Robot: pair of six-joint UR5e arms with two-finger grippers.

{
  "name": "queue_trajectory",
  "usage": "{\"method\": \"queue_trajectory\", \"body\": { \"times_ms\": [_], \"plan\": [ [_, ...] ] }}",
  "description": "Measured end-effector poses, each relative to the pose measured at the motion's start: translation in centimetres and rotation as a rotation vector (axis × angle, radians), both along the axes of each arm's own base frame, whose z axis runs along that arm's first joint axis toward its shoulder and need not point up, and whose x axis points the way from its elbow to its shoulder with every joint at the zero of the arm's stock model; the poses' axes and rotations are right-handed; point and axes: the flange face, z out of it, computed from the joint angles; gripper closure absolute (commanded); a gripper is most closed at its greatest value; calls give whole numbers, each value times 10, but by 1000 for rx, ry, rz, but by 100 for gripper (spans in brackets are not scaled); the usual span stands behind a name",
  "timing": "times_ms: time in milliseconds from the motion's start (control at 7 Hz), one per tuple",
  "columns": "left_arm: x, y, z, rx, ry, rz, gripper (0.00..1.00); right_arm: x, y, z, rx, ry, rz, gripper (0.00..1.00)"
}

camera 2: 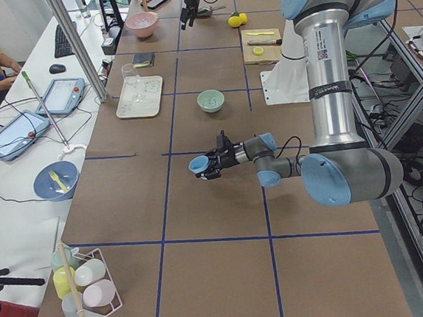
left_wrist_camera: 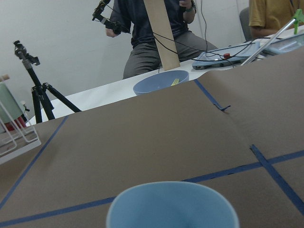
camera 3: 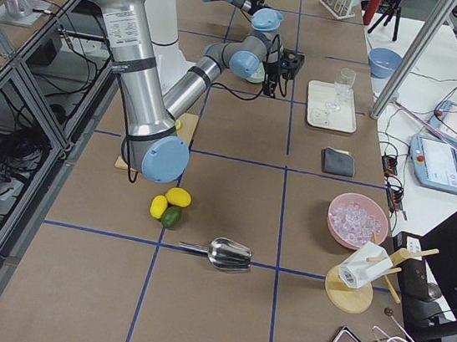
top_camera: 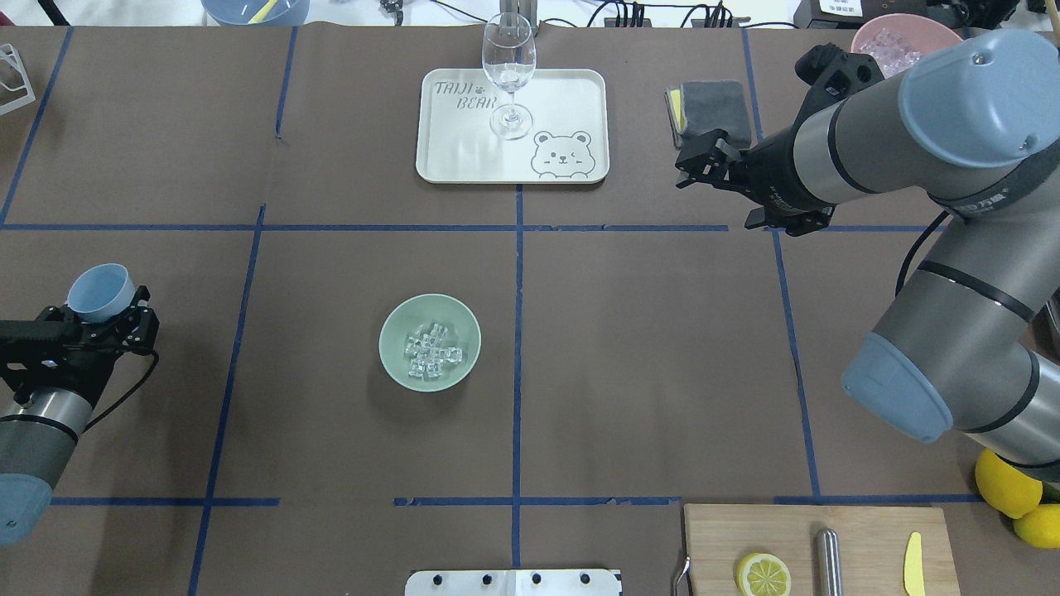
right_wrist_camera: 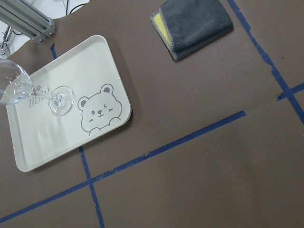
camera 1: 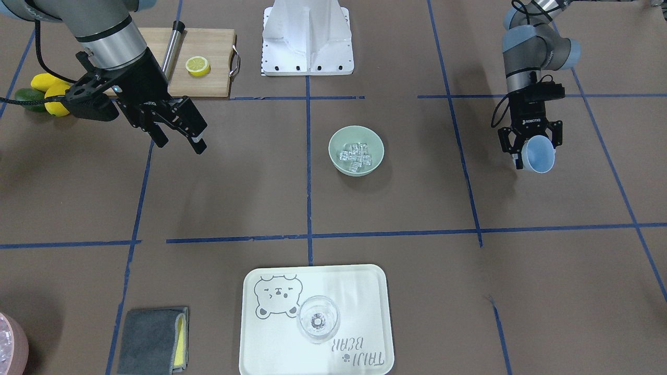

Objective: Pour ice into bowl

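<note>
Left claw (camera 1: 536,147): jaws closed on the wall of a light blue cup (top_camera: 100,292), held above the table, mouth tipped well over to the side. Bowl (top_camera: 397,352) sits well apart from this claw, on its right, toward the table middle, roughly between the two claws. It is pale mint green, round, smooth, and standing flat on the brown table. Ice (top_camera: 431,354) is inside the bowl: small clear glassy cubes piled in a loose clump at the bottom, with green wall showing around them. Right claw (camera 1: 181,143): jaws wide apart, gripping nothing, hanging over the table well away from the bowl. Farther out past the bowl is a cream tray (camera 1: 365,291) with a glass (camera 1: 318,319) on it, and a grey cloth (camera 1: 151,341) beside the tray.
</note>
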Motion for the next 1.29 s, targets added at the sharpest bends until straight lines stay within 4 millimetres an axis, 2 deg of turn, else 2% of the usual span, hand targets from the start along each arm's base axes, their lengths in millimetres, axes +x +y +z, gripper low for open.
{"method": "queue_trajectory", "body": {
  "times_ms": [143,571,1286],
  "plan": [
    [-4,-1,8,-4,58,-50,100,0,0,1,-1,1,0,0],
    [-15,-1,43,37,78,-178,100,1,1,0,1,0,1,0],
    [-5,12,65,37,44,-159,100,2,2,-3,5,-5,2,0]
  ]
}}
